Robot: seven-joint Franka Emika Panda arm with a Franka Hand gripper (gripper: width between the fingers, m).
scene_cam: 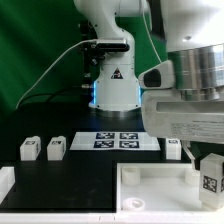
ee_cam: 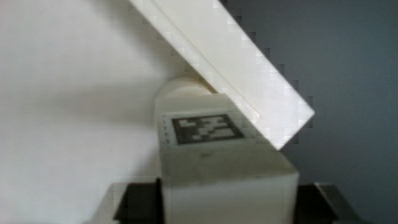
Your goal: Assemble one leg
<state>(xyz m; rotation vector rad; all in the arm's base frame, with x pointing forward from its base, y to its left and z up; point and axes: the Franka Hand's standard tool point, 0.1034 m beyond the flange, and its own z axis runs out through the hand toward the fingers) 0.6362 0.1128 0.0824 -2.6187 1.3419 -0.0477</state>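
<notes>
The arm is in the fitting step. The gripper (ee_cam: 222, 200) is closed on the leg (ee_cam: 214, 140), and its dark fingers (ee_cam: 135, 203) press the block's two flanks, so the jaws stand only as wide as the leg itself. In the exterior view the held leg (scene_cam: 212, 178) hangs under the big wrist at the exterior view's right, over the near right part of the tabletop (scene_cam: 150, 170), with its square marker facing the camera. The wrist view shows the leg's free end close against a white slanting edge (ee_cam: 231, 60), probably the tabletop's rim or a raised corner. Whether the two touch cannot be told. Three more legs lie unused: two (scene_cam: 30, 148) (scene_cam: 55, 148) at the far left and one (scene_cam: 172, 149) just right of the marker board (scene_cam: 118, 140). Judging from this, the leg has been carried to the tabletop but is not yet seated. The next move probably calls for lining its end up squarely with the mounting spot, then pressing or turning it home under a firm grip. A skewed approach could jam the leg against the edge.
</notes>
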